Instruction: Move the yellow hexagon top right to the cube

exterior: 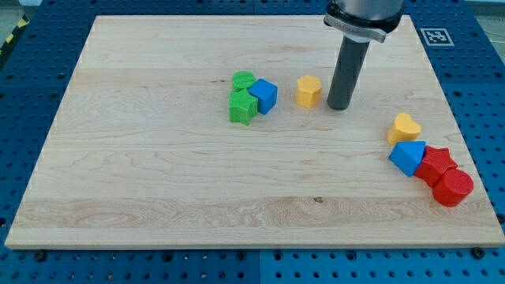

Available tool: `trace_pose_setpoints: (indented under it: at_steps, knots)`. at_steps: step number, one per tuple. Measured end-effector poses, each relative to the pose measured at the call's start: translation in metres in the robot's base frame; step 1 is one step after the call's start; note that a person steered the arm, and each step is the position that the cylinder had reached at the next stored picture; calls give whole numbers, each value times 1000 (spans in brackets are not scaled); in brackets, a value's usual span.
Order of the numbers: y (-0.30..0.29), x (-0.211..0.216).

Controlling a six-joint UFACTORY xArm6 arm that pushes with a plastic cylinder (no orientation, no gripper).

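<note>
Wooden and pale, the surface is a board lying on a blue perforated base, and it carries two groups of blocks and one block alone. No claw shows at all — the arm ends in a straight dark rod, so there is nothing to open or close and nothing is held. My tip rests on the board just to the view's right of the yellow hexagon, with a narrow strip of bare wood between them; it touches no block.

That hexagon sits in the upper middle of the board, to the view's right of the blue cube and near it, level with it rather than above it. The cube touches two green blocks on its left side: a rounded green block toward the view's top and a green star-like block just below it.

Well apart, near the board's right edge, lies the second group. A yellow heart is uppermost; just below it sits a second blue block, angular, its exact shape hard to tell. Pressed against that blue block's right side is a red star, and a red cylinder lies against the star toward the view's bottom right.

A small black-and-white marker is fixed to the base beyond the board's top right corner.
</note>
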State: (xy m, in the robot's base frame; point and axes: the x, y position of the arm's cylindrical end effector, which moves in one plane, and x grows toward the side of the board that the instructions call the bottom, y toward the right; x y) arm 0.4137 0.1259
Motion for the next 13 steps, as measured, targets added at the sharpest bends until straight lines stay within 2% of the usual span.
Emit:
trace_pose_setpoints:
  at_steps: [2, 5, 8, 12, 13]
  knots:
    - [-14, -1]
    - [-57, -24]
    - [-51, -74]
    - [-65, -52]
    - [-49, -53]
